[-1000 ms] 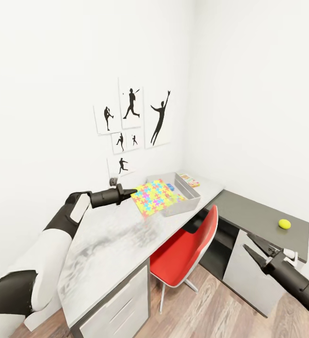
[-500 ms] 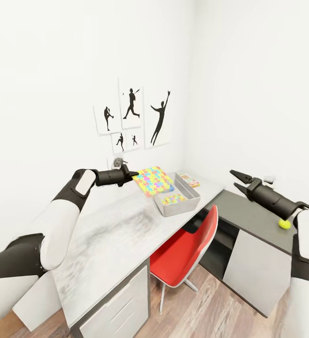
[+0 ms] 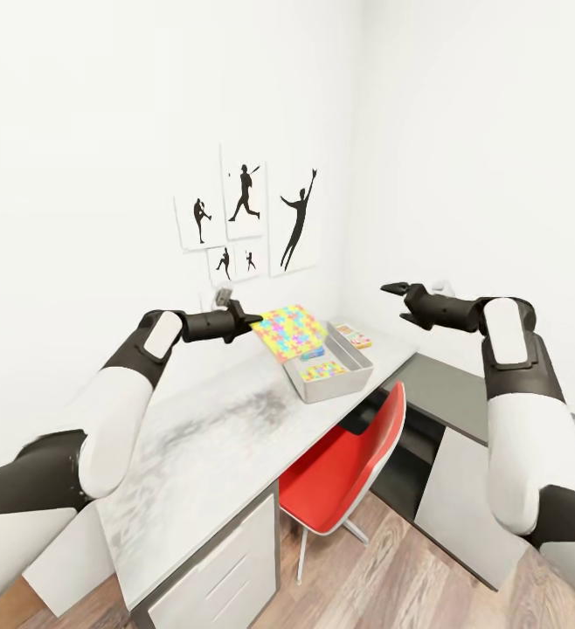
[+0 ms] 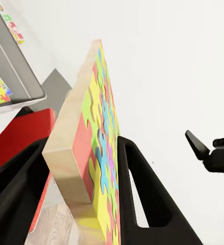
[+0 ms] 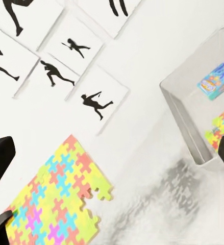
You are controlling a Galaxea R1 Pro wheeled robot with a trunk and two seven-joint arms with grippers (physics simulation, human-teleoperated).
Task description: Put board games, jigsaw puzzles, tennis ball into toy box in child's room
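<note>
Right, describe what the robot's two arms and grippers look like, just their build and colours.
Both arms are built of smooth white shells alternating with matte black joint sections. Each forearm narrows into a black cylindrical wrist. The left gripper and right gripper are black with two tapering, pointed fingers; the left wrist view shows long slots cut through them. No cables or markings are visible.
</note>
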